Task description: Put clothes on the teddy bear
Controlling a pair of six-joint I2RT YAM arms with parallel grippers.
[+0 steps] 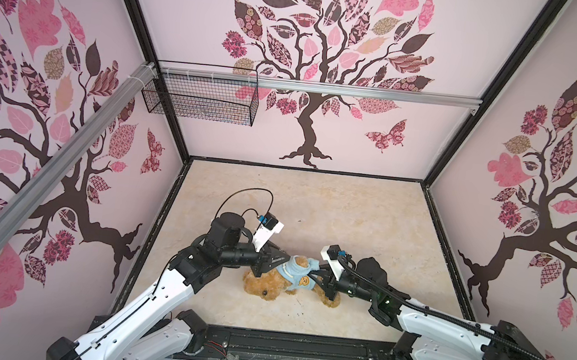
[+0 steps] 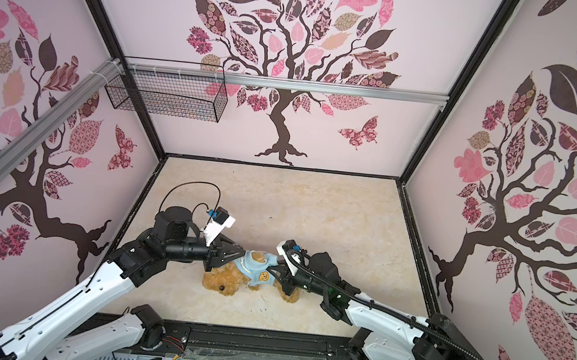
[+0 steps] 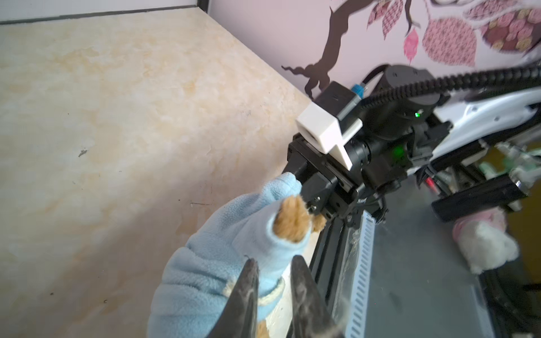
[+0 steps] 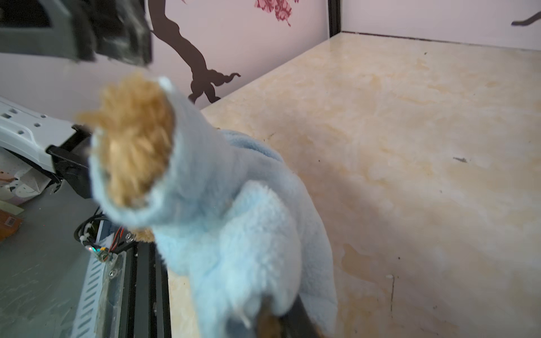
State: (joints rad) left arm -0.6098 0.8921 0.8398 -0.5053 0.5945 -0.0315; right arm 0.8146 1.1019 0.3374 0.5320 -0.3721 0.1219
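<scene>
Golden-brown shaggy teddy bear (image 1: 263,286) w/ light-blue shirt (image 1: 292,272) on torso.

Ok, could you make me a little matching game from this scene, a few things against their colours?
Things:
1. teddy bear
2. shirt
3. wire basket
4. tabletop

Colours:
A. black
B. cream marble
C. golden brown
D. light blue

Pairs: 1-C, 2-D, 3-A, 4-B
</scene>
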